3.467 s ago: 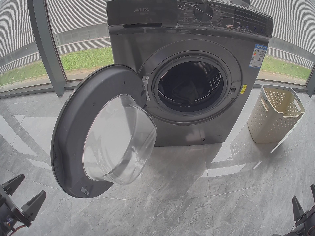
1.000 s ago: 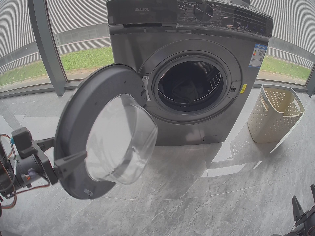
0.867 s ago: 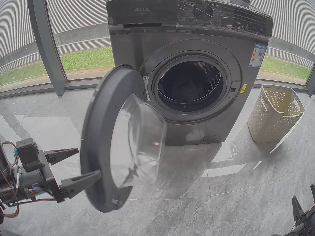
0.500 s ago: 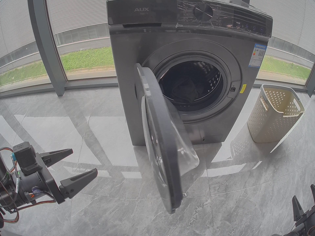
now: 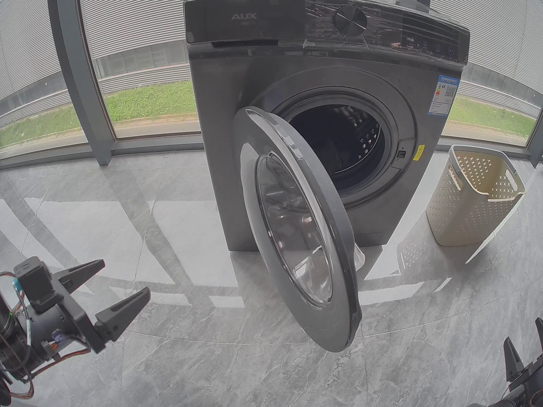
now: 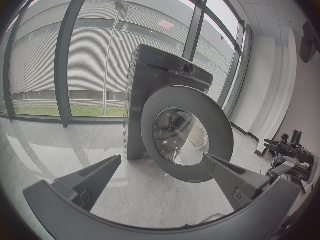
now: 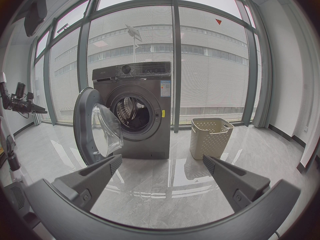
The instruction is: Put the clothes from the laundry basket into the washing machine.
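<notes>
Head view: washing machine [image 5: 317,46] with its door [image 5: 294,227] halfway across the drum mouth, both pincers empty.
The door hangs out in front of the machine, touched by nothing. If it stops short of the latch it could drift back open, and any fabric lying over the drum lip would jam it. The laundry basket [image 5: 475,199] stands on the floor just to the right of the machine. Its walls look bare, but its bottom is hidden, so a garment could be left behind if the door latches now. The left pincer [image 5: 125,278] is spread wide, well out in front of the machine to its left. The right pincer [image 7: 160,157] is likewise agape, low in front to its right. The clothes [image 7: 139,116] appear as a dark heap inside the drum.
</notes>
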Controlling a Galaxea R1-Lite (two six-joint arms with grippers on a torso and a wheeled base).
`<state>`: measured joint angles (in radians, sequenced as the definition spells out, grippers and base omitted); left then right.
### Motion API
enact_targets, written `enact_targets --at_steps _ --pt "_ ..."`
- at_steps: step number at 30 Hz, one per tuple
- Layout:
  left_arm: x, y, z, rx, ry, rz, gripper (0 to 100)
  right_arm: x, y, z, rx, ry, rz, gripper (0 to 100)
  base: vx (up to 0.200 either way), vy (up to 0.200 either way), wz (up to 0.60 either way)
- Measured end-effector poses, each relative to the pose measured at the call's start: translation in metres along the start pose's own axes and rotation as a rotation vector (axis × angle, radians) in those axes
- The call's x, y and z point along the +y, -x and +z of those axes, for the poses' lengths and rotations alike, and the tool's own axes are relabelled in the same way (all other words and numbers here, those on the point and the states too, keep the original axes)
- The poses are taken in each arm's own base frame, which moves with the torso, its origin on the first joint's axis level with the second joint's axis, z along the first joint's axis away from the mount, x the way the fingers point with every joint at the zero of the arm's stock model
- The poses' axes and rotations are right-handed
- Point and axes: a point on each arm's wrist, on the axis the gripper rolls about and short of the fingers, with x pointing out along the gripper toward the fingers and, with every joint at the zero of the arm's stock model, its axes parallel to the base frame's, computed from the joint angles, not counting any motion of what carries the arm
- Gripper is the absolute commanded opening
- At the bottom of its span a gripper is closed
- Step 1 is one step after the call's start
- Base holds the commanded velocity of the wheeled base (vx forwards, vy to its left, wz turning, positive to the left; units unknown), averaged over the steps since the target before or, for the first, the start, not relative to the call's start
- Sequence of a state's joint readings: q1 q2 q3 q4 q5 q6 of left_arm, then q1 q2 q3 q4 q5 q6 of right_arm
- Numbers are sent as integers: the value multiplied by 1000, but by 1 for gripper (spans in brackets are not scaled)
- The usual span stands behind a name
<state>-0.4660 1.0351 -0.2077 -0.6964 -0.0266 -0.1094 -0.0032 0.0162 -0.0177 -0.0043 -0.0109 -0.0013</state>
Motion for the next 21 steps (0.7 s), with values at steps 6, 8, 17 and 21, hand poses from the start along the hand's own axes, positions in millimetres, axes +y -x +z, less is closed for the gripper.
enact_targets --at_steps 6,8,17,21 --pt "4 39 -11 -74 -25 68 100 0 0 0 0 0 0 100 0 0 0" --pt "6 53 -14 -108 -31 110 100 0 0 0 0 0 0 100 0 0 0" --pt "8 100 -43 -178 -55 291 100 0 0 0 0 0 0 100 0 0 0" --pt "6 113 -67 -158 -65 331 100 0 0 0 -1 0 5 100 0 0 0"
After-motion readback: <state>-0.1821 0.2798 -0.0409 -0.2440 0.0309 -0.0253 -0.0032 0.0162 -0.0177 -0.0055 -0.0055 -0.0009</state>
